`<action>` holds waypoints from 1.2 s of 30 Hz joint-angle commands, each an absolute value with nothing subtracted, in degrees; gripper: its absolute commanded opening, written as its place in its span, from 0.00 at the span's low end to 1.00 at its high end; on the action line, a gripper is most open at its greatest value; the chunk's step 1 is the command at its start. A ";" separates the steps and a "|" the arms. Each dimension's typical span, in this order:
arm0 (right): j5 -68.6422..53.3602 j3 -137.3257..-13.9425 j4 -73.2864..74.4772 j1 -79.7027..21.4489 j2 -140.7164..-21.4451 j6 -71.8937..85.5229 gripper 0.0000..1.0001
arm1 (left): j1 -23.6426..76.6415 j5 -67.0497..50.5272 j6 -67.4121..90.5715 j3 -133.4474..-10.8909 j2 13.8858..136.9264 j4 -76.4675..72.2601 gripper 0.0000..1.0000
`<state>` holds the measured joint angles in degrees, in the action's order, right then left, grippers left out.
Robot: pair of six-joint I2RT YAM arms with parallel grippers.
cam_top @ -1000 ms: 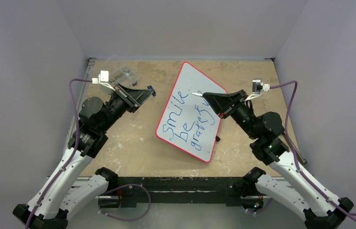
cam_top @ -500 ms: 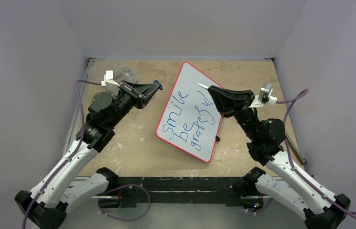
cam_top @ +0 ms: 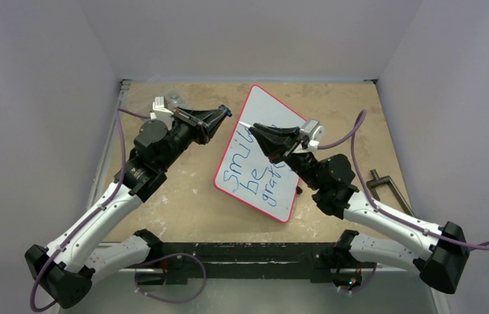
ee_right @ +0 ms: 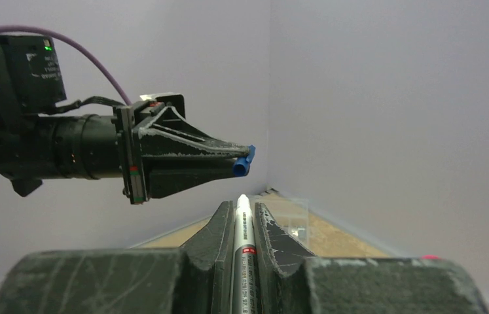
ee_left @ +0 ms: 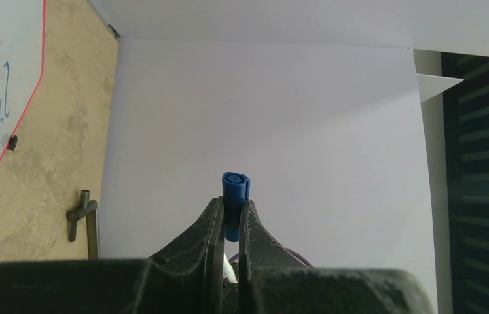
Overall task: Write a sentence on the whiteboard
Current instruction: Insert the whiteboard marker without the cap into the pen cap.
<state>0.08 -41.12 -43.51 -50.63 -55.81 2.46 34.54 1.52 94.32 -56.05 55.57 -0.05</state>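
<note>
Facing each other above the worktop (cam_top: pixel 182 196), the two hands were lined up almost tip to tip, which looked like preparation for capping the pen. The left hand (ee_left: pixel 232 212) was shut tight on a small blue cap (ee_left: pixel 235 188), one end of which stuck out past the fingertips toward the other arm. The right hand (ee_right: pixel 243 219) was clamped on a white marker (ee_right: pixel 244 258), held along its barrel so that the tip poked out just beyond the fingers, near the cap but not touching it. The whiteboard (cam_top: pixel 274 108) lay flat and askew in the middle of the worktop, partly under the right arm. The sentence (cam_top: pixel 249 178) ran across it in blue, in three slanted lines, its last word partly covered. Judging by that, the writing seemed finished and only closing the marker remained.
</note>
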 commanded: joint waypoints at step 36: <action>3.08 -48.49 -49.35 -52.64 -62.36 -4.23 0.00 | 34.85 3.78 98.17 -56.82 57.03 -4.85 0.00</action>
<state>3.42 -45.65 -47.55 -52.25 -62.33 -3.40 34.59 3.25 98.00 -56.03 56.80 -2.50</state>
